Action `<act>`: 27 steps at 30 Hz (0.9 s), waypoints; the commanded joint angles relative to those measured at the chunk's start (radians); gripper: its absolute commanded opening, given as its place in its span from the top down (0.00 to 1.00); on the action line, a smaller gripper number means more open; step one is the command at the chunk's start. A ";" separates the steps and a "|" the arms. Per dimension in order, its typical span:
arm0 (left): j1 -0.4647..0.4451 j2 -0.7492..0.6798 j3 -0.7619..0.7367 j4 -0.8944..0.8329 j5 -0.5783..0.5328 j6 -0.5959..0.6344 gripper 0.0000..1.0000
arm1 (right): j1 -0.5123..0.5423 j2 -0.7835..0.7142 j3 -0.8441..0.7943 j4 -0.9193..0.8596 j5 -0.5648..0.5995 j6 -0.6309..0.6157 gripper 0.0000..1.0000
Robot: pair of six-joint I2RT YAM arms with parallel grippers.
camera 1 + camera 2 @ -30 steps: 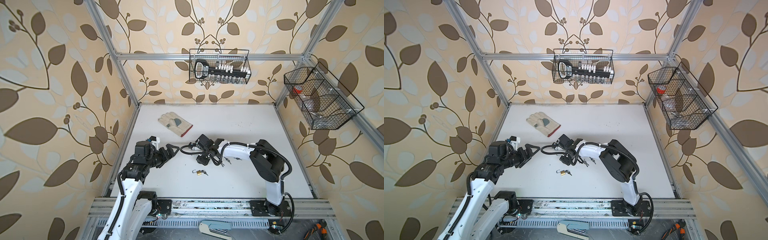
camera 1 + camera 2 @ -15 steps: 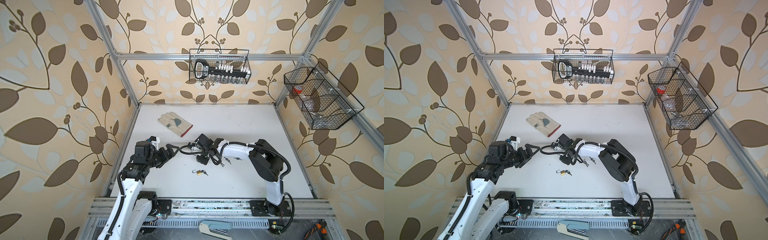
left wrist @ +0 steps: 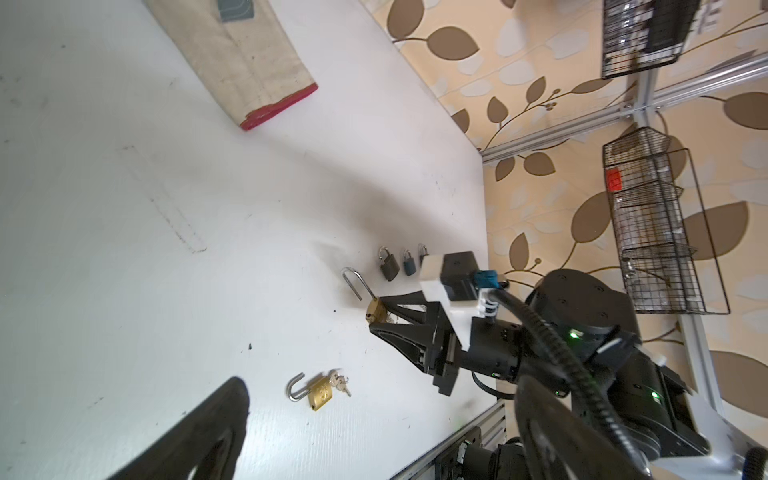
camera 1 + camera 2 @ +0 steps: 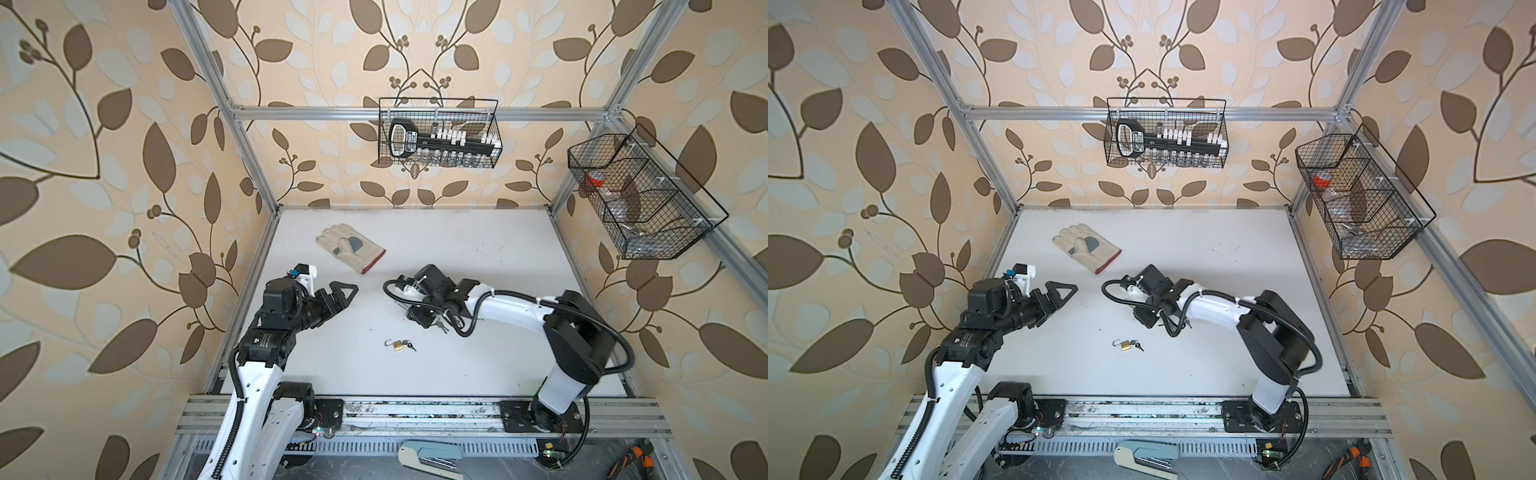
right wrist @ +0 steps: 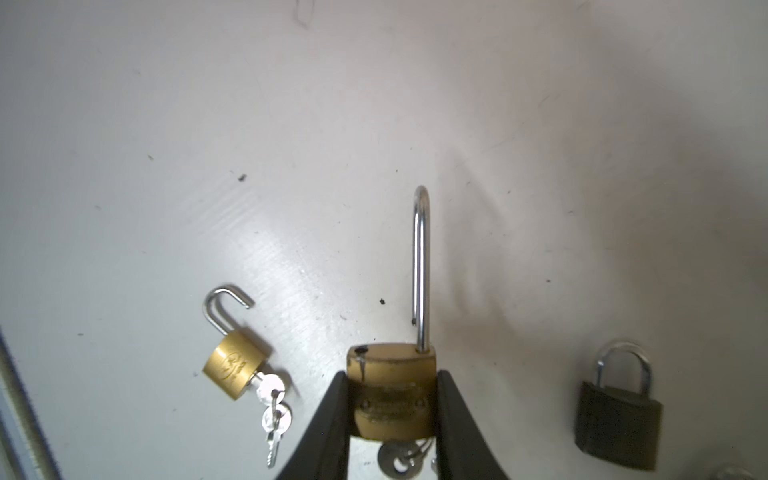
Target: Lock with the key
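The right gripper (image 5: pixel 392 374) is clamped on the body of the long-shackle brass padlock (image 5: pixel 390 395), one finger on each flank, low over the desk (image 5: pixel 166 124). The padlock's shackle (image 5: pixel 422 266) stands raised, its free end clear of the body. A key bunch (image 5: pixel 397 457) shows at the padlock's base between the fingers. A small brass padlock (image 5: pixel 235 368) lies just beside it on the desk, shackle open, with keys (image 5: pixel 272 401) in its keyhole. A dark padlock (image 5: pixel 619 424) lies on the opposite side, shackle closed. The left gripper (image 4: pixel 338 297) stands wide apart, holding nothing, well apart from the padlocks. A work glove (image 4: pixel 351 248) lies toward the back of the desk.
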 commanded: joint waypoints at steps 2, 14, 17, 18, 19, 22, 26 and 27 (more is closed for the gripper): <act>0.009 0.044 0.012 0.245 0.160 -0.054 0.01 | -0.022 -0.167 -0.067 0.103 -0.130 0.074 1.00; -0.252 0.189 0.126 0.532 0.222 -0.007 0.13 | -0.067 -0.453 -0.074 0.107 -0.478 0.089 1.00; -0.312 0.231 0.148 0.560 0.227 0.011 0.15 | -0.066 -0.456 -0.049 0.107 -0.588 0.096 1.00; -0.332 0.249 0.156 0.577 0.238 0.013 0.17 | -0.067 -0.457 -0.045 0.109 -0.602 0.099 1.00; -0.345 0.261 0.162 0.591 0.245 0.010 0.18 | -0.068 -0.460 -0.041 0.113 -0.621 0.105 1.00; -0.379 0.282 0.167 0.633 0.274 0.006 0.22 | -0.067 -0.476 -0.041 0.138 -0.646 0.126 1.00; -0.421 0.284 0.168 0.648 0.313 0.018 0.28 | -0.072 -0.495 -0.052 0.161 -0.641 0.150 1.00; -0.427 0.285 0.167 0.645 0.319 0.021 0.30 | -0.072 -0.497 -0.055 0.166 -0.646 0.156 1.00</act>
